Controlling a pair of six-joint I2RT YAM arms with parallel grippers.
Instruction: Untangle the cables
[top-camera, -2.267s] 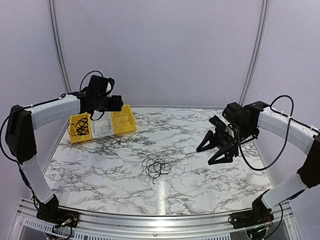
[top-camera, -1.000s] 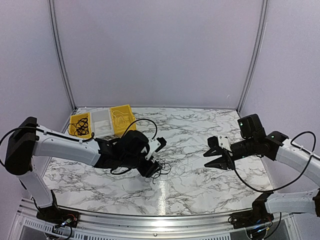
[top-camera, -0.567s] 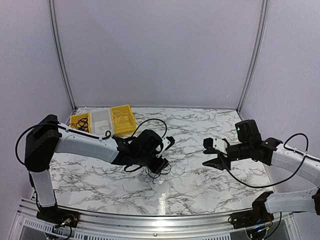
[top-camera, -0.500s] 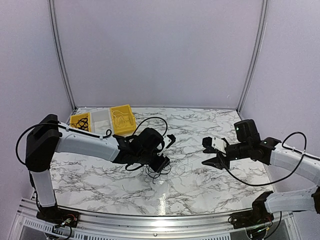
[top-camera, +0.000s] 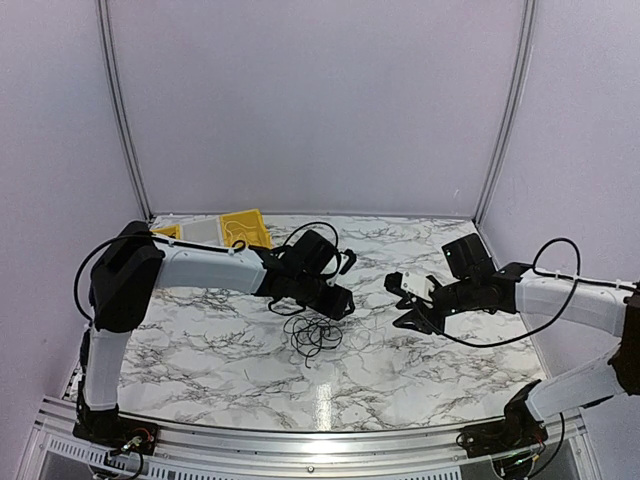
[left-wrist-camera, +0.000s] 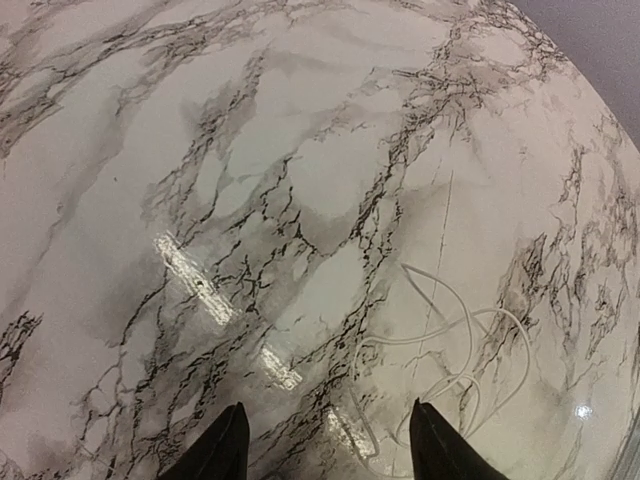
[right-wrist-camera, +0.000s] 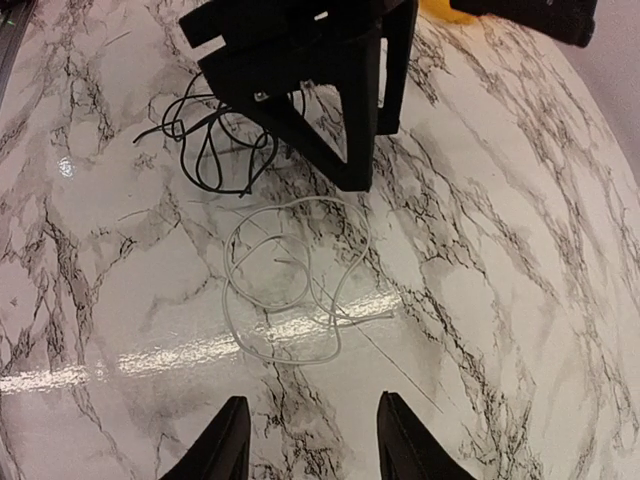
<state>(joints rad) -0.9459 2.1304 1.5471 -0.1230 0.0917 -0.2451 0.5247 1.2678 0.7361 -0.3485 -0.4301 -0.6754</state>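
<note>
A tangle of black cables (top-camera: 312, 336) lies in loose loops at the table's middle. It also shows in the right wrist view (right-wrist-camera: 213, 137). A thin white cable (right-wrist-camera: 291, 287) lies in loops just right of it, faint in the top view (top-camera: 366, 333) and at the lower right of the left wrist view (left-wrist-camera: 468, 352). My left gripper (top-camera: 336, 297) is open and empty, hovering just behind the black tangle; nothing lies between its fingertips (left-wrist-camera: 330, 452). My right gripper (top-camera: 402, 303) is open and empty, low over the table right of the white cable (right-wrist-camera: 312, 440).
Two yellow bins (top-camera: 246, 228) and a white bin (top-camera: 201, 231) stand in a row at the back left, partly hidden by the left arm. The left gripper's body (right-wrist-camera: 310, 70) fills the top of the right wrist view.
My left arm swung from the bins to the table's middle and now sits just behind the black tangle. My right arm lowered and moved left toward the white cable.
</note>
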